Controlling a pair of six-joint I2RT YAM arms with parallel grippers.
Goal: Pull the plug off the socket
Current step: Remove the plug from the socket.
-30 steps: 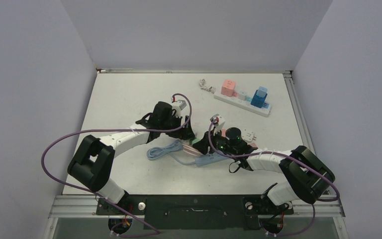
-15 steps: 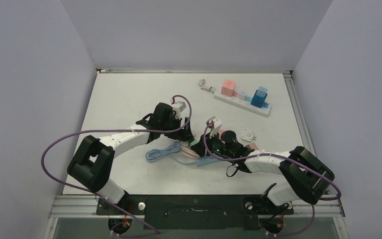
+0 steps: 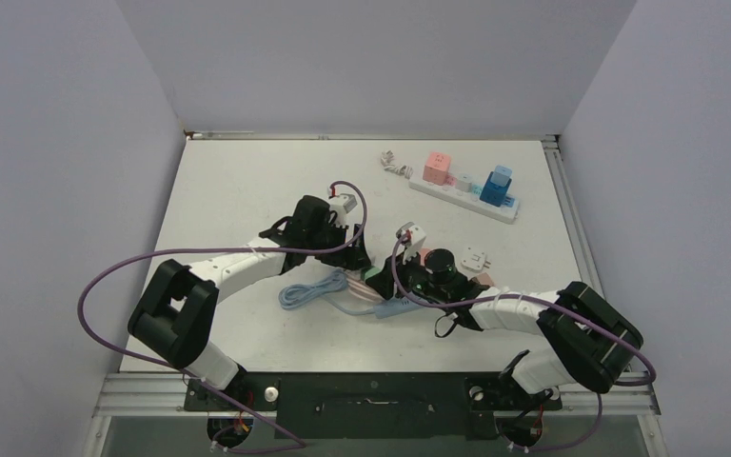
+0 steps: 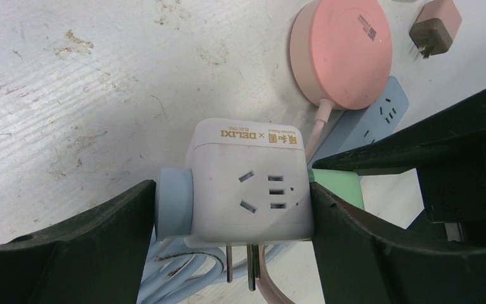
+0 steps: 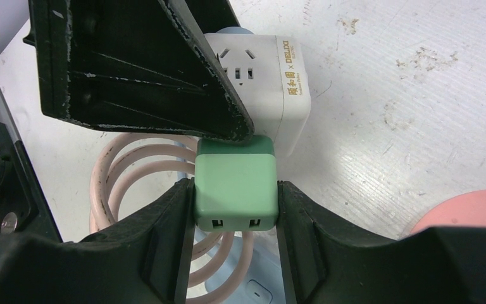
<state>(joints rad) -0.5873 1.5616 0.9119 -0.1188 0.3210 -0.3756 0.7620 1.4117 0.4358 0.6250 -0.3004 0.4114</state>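
Note:
A white cube socket hangs above the table, and my left gripper is shut on it. One finger presses a round pale blue plug on the cube's left face. The other finger presses the right face. The cube's metal prongs point down, bare. A green plug sits against the cube's side, and my right gripper is shut on it, one finger on each flank. The green plug's prongs are hidden. In the top view both grippers meet mid-table, the left and the right.
Under the grippers lie a coiled pink cable, a coiled light blue cable and a blue power strip. A round pink hub and a brown adapter lie nearby. A white strip holding several plugs lies far right.
My right wrist has barely moved. The left arm has stayed still. Both grips are unchanged.

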